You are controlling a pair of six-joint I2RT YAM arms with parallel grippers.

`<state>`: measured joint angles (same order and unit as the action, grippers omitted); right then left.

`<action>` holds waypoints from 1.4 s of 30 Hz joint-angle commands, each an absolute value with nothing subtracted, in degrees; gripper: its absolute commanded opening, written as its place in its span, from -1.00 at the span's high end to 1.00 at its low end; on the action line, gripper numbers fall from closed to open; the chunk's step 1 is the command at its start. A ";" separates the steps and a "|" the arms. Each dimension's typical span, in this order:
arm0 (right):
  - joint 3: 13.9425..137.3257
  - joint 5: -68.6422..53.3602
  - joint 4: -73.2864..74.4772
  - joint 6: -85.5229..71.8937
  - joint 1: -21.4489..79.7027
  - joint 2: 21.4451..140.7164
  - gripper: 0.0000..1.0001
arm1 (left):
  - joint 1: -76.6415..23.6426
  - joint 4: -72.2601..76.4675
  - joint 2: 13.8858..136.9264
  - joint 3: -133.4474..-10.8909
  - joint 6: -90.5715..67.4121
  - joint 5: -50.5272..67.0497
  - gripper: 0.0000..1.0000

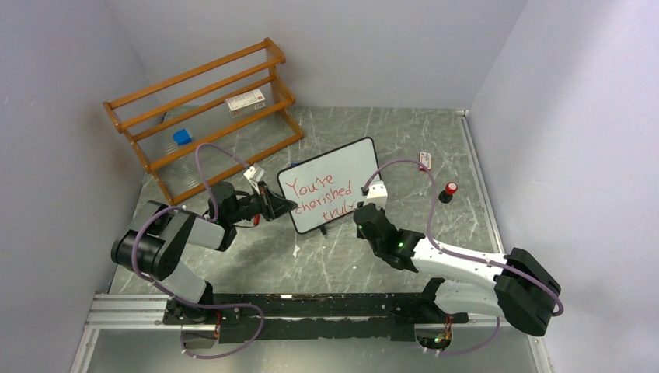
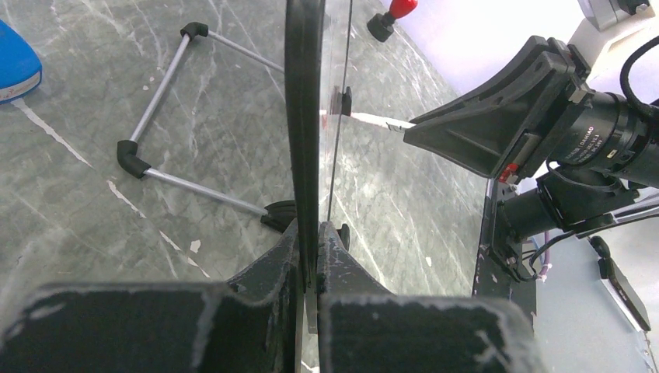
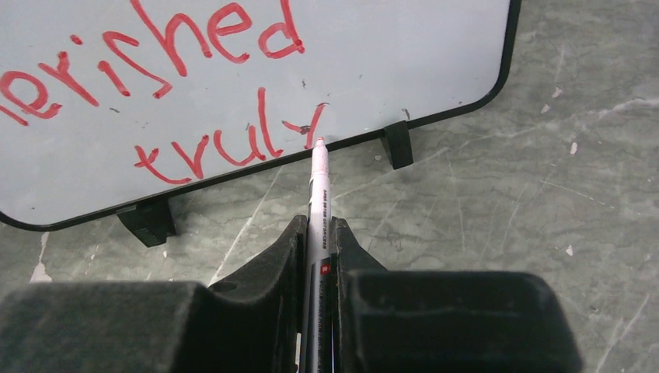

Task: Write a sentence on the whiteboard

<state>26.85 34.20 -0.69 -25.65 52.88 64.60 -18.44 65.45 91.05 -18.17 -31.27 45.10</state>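
Left gripper (image 2: 317,237) is clamped on the whiteboard (image 1: 330,175) edge, bracing it upright mid-bench (image 1: 326,264). Right gripper (image 3: 319,233) pinches the marker (image 3: 319,175), tip at the final "y". The sentence (image 1: 320,194) looks nearly finished!

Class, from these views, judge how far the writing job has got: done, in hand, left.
Done: the sentence on the whiteboard reads "You're cherished truly". In hand: right gripper shut on the marker, tip at the final y; left gripper clamps the board's edge. Left: probably just finishing that y.

Even, soft light; foreground perhaps blurred.
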 commanded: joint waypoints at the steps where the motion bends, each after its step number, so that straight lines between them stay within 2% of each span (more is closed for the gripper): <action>1: 26.42 38.41 -0.18 -28.14 52.47 64.93 1.00 | -17.67 59.24 90.31 -18.31 -29.27 43.95 0.90; 24: 25.71 35.71 -6.14 -25.93 49.66 68.58 1.00 | -17.67 59.44 90.52 -18.60 -29.33 44.29 0.90; 35: 24.89 35.48 -2.02 -25.97 49.57 60.06 1.00 | -17.67 56.11 87.92 -19.04 -28.70 43.02 0.90; 37: 24.46 34.60 -1.35 -25.85 49.57 57.16 1.00 | -17.67 54.88 86.77 -19.22 -28.49 42.46 0.65; 42: 24.11 33.38 -0.18 -25.81 49.56 52.89 1.00 | -17.67 51.74 82.98 -19.70 -28.31 40.90 0.34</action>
